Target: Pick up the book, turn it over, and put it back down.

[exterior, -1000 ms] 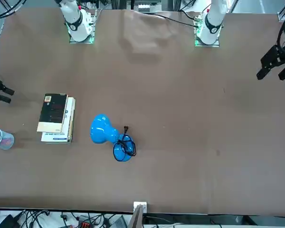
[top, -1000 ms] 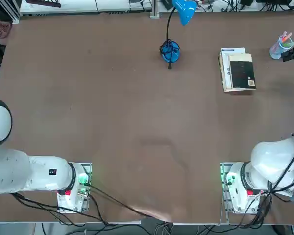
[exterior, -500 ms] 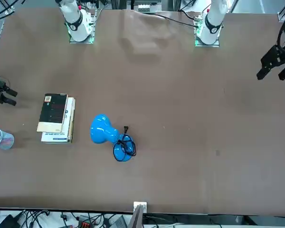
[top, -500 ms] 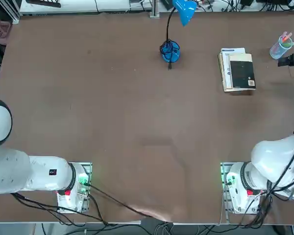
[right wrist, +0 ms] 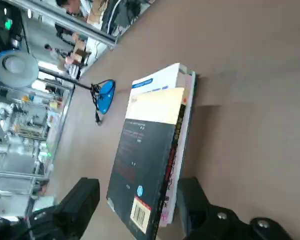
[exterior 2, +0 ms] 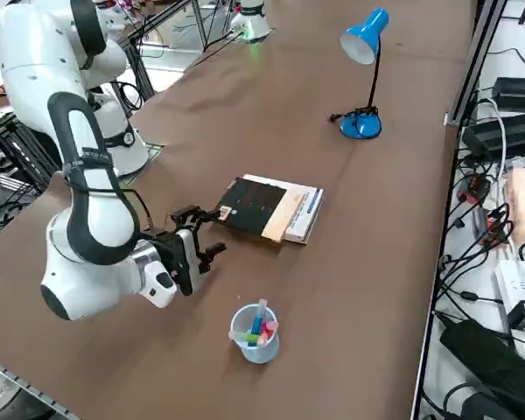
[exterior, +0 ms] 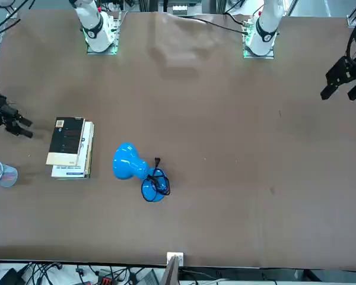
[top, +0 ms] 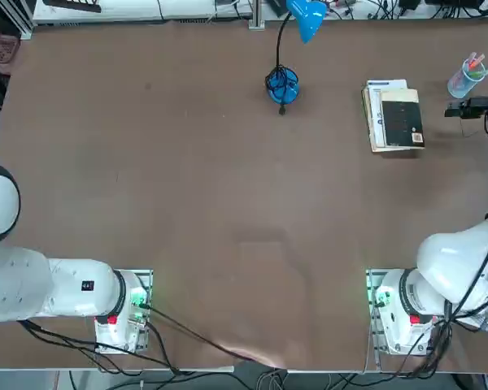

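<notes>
- The thin dark paperback point(right wrist: 142, 162) lies on top of a small stack on the table point(exterior 2: 350, 262), its tan band pointing away from the robot's bases.
- Only the wrist view lets me make out its details: a barcode label point(right wrist: 140, 214) at the dark end, a little round blue mark, and red lettering along the spine.
- Beneath it is a white book with blue lettering point(exterior 2: 306, 213), poking out past the tan end; the wrist view shows more page edges beside it.
- The robot's right hand point(right wrist: 140, 184) has its fingers apart, with nothing between them that it grips. From the side I see it near the barcode end of the stack; from overhead only its dark front part point(top: 447, 111) comes in at the edge.
- A clear, bluish cup point(exterior 2: 255, 337) stands near the stack. The side view shows best what's in it: upright markers point(exterior 2: 261, 322) with blue, green and pink-red among them.
- Farther off stands a blue desk lamp point(exterior 2: 364, 83), its dark cord bunched at the base. The side view has all of it, while the overhead one cuts off part of the head.
- The wrist view alone takes in people point(right wrist: 72, 6) in the room beyond.
</notes>
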{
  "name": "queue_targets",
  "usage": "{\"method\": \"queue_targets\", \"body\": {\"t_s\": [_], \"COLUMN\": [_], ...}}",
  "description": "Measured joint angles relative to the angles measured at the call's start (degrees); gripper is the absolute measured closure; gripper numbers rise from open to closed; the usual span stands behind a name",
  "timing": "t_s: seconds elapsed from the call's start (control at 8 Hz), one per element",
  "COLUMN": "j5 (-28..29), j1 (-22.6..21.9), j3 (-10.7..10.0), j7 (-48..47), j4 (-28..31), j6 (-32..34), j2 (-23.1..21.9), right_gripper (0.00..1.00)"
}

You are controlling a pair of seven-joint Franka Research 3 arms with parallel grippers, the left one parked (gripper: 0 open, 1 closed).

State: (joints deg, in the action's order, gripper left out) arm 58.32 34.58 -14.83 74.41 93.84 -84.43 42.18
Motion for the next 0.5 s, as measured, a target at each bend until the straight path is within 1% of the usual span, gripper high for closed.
{"method": "queue_targets", "body": {"t_s": [0.12,0.38,0.5], "j5": [1.1,1.7,1.9], "j1": [0.0,0.0,0.0], "j3": [0.0,0.0,0.1], "j7": [-5.0,-14.8,-17.8], "j4": [0.0,-0.1,-0.1], "j6": [0.0,0.0,0.0], "j2": [0.8,2.0,2.7], "right_gripper": [0.08,0.07,0.07]}}
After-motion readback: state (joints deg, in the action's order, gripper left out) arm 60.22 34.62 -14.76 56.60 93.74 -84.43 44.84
